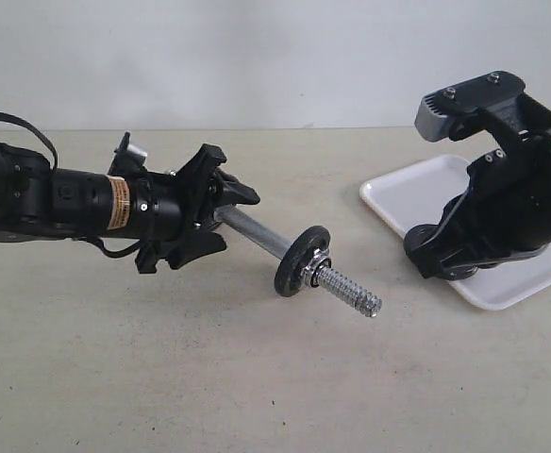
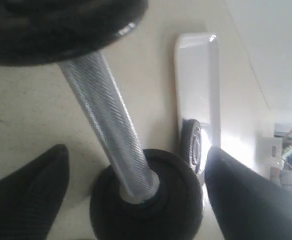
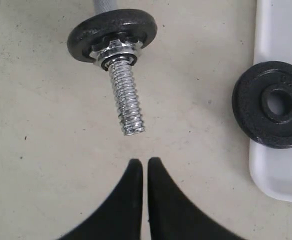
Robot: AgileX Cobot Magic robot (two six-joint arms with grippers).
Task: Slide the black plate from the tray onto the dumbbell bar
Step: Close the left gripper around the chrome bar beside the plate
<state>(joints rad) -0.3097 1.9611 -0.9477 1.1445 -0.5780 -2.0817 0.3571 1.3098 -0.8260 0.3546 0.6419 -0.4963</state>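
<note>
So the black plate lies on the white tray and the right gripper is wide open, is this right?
Not quite. The right gripper is shut, not wide open: the right wrist view shows its two fingertips pressed together. The rest is right: the black plate lies on the white tray, at its edge.

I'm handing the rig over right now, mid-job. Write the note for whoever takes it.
Left gripper: open, fingers either side of the dumbbell bar, not clamping it.
Right gripper: shut, empty, near the tray.
Black plate: flat on the tray, overhanging its rim.
Bar: the disc behind the star nut rests on the table; threaded end bare.
Done: nothing yet.
Left: steady the bar, pick up the plate, slide it onto the threaded end.
</note>
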